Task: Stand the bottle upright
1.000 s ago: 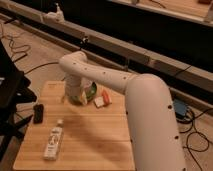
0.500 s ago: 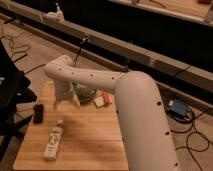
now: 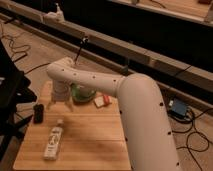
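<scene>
The bottle (image 3: pixel 53 141) lies on its side on the wooden table (image 3: pixel 95 135), near the front left, with its white cap pointing away from me. It is slim and pale, with a whitish label. My gripper (image 3: pixel 60 100) hangs from the end of the white arm (image 3: pixel 115 90) over the back left of the table. It is well behind the bottle and not touching it. A small black flat object (image 3: pixel 38 113) lies just left of the gripper.
A green bowl-like object (image 3: pixel 83 92) sits right of the gripper, with a small white and red item (image 3: pixel 101 101) beside it. Cables (image 3: pixel 20 50) run over the floor behind the table. A dark stand (image 3: pixel 10 95) is at the left.
The arm's end has swung left across the back of the table, from over the green object to near the black object. The bottle has not moved.
</scene>
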You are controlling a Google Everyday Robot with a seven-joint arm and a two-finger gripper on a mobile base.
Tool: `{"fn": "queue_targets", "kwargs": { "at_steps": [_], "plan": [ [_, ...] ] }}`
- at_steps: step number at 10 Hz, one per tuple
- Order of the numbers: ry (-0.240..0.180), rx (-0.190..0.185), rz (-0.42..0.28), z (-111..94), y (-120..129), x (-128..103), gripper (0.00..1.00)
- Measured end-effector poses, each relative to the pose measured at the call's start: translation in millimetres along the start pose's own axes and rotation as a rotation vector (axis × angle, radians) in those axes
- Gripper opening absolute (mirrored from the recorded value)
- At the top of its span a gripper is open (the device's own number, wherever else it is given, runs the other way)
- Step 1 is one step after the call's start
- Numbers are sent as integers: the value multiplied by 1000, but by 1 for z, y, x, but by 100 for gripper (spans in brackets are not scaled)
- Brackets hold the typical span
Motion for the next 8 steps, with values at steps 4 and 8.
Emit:
{"fn": "queue_targets", "kwargs": {
  "at_steps": [4, 8],
  "plan": [
    [99, -30, -42, 32, 0, 20, 75],
    [190, 41, -27, 64, -22, 24, 75]
  ]
}}
